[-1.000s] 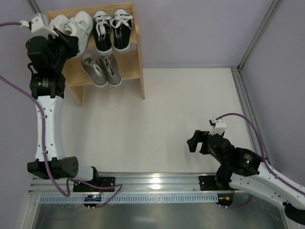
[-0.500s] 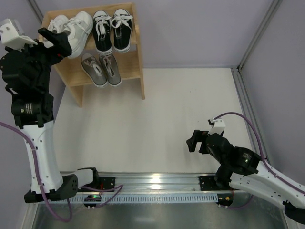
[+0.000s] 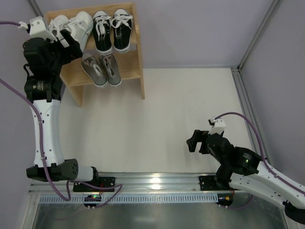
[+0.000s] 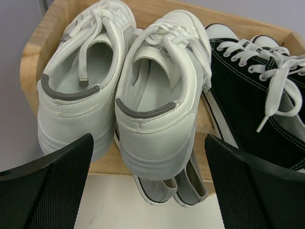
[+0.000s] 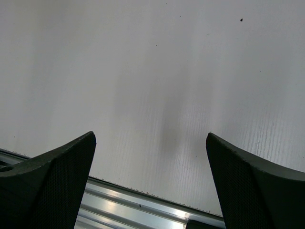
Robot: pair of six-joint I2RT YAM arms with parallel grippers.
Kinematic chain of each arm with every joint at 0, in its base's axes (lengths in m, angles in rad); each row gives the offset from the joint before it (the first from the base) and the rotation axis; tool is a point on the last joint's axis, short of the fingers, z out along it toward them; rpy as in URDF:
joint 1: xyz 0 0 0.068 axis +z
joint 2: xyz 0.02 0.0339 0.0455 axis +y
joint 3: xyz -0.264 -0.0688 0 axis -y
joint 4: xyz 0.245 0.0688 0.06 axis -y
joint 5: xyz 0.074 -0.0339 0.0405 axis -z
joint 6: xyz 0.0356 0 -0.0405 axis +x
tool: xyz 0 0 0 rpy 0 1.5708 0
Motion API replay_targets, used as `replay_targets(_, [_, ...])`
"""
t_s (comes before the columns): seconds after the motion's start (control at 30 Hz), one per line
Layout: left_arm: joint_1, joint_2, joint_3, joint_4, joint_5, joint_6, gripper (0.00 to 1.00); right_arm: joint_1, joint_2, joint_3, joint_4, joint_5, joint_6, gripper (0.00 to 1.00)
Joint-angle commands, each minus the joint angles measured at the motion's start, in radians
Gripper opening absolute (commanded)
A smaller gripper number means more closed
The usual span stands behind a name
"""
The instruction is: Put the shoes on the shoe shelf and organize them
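All three pairs are sitting on the shoe shelf (image 3: 135, 71): white pair (image 4: 157, 95) top tier left, black pair (image 4: 252, 100) top tier right and touching it, grey pair (image 3: 100, 69) on the lower tier. The left hand (image 4: 147, 152) is hovering just behind the white heels, fingers spread wide and pinching nothing. The right hand (image 5: 150, 138) is hanging over bare tabletop (image 3: 167, 109) well apart from the shelf, also spread and empty.

The inner white shoe's heel looks to be sticking out past the front edge, so it is probably needing a nudge inward. These sneakers are likely handling as light, with soft uppers that are giving under pressure, and stiffer soles and heel cups. The best hold is probably across the heel or the sole sides. The loose laces are risking a snag, so keep the fingers clear of them.
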Motion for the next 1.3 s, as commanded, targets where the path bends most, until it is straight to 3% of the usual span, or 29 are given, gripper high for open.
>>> replay_targets(0.0, [0.004, 0.008, 0.034, 0.019, 0.016, 0.038, 0.96, 0.001, -0.009, 0.031, 0.003, 0.012, 0.013, 0.98])
replay_targets(0.17, [0.003, 0.048, 0.048, 0.032, 0.01, 0.057, 0.92, 0.001, -0.014, 0.026, 0.0, 0.019, 0.013, 0.98])
replay_targets(0.27, [0.004, 0.063, 0.049, 0.052, 0.062, 0.057, 0.72, 0.001, -0.011, 0.026, 0.002, 0.022, 0.014, 0.98])
replay_targets(0.3, [0.003, 0.065, 0.049, 0.061, 0.073, 0.055, 0.58, 0.001, -0.011, 0.025, 0.002, 0.022, 0.013, 0.98])
replay_targets(0.4, [0.004, 0.082, 0.056, 0.065, 0.093, 0.049, 0.31, 0.001, -0.006, 0.025, 0.0, 0.021, 0.014, 0.98])
replay_targets(0.53, [0.003, 0.085, 0.053, 0.083, 0.122, 0.046, 0.16, 0.001, -0.009, 0.023, -0.001, 0.024, 0.017, 0.98])
replay_targets(0.6, [0.004, 0.082, 0.046, 0.097, 0.133, 0.04, 0.0, 0.001, -0.012, 0.023, -0.001, 0.024, 0.019, 0.98])
replay_targets(0.77, [0.001, 0.05, 0.024, 0.164, 0.105, 0.028, 0.0, 0.001, -0.012, 0.023, -0.001, 0.025, 0.02, 0.98])
replay_targets(0.9, [-0.011, -0.042, -0.121, 0.316, -0.078, 0.006, 0.0, 0.001, -0.011, 0.025, -0.006, 0.024, 0.02, 0.98])
replay_targets(1.03, [-0.068, -0.091, -0.193, 0.379, -0.206, 0.139, 0.0, 0.001, -0.006, 0.023, 0.002, 0.024, 0.02, 0.98])
replay_targets(1.1, [-0.127, -0.096, -0.199, 0.403, -0.229, 0.173, 0.0, 0.0, 0.004, 0.025, 0.005, 0.021, 0.02, 0.98])
replay_targets(1.27, [-0.149, -0.067, -0.181, 0.422, -0.255, 0.212, 0.0, 0.001, 0.011, 0.031, 0.0, 0.019, 0.027, 0.98])
